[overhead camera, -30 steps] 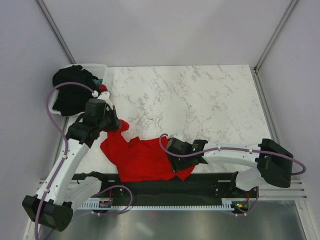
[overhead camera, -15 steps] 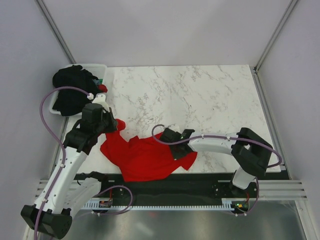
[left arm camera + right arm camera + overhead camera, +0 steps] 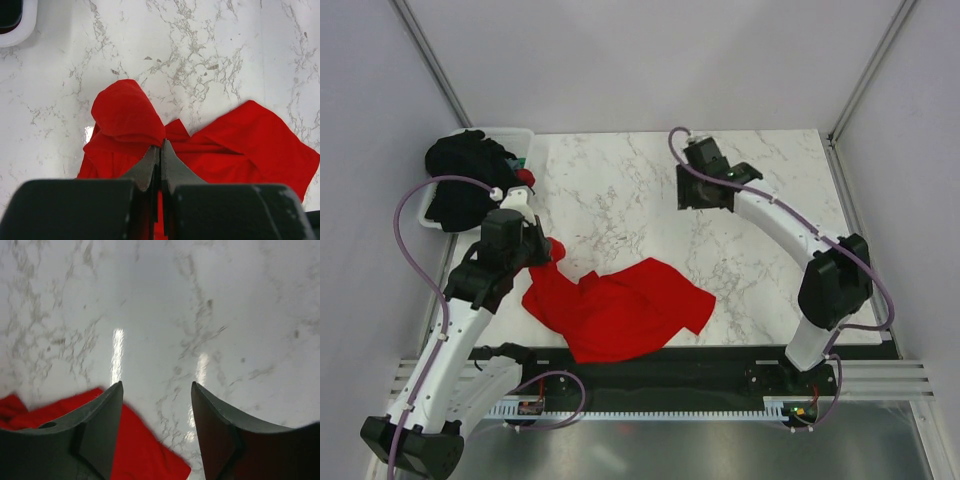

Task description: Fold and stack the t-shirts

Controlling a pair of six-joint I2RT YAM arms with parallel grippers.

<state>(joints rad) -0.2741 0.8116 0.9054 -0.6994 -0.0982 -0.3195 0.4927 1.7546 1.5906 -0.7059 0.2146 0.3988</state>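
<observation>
Marble worktop [image 3: 770, 250]: right pincer [image 3: 156, 385], wide, empty, has swung off red t-shirt [image 3: 620, 310]; left pincer [image 3: 160, 147] clamps its edge. Folding unstarted.

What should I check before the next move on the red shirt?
1. Left gripper shut on the red t-shirt: ok, fabric is pinched at its fingertips.
2. Right gripper open and empty: ok, it hangs above bare table.
3. Red t-shirt spread flat for folding: not ok, it lies crumpled near the front edge.
4. A clear corner for the right gripper to take: cannot tell, the folds hide the corners.
5. Black t-shirts out of the way: ok, heaped on the tub at far left.
</observation>
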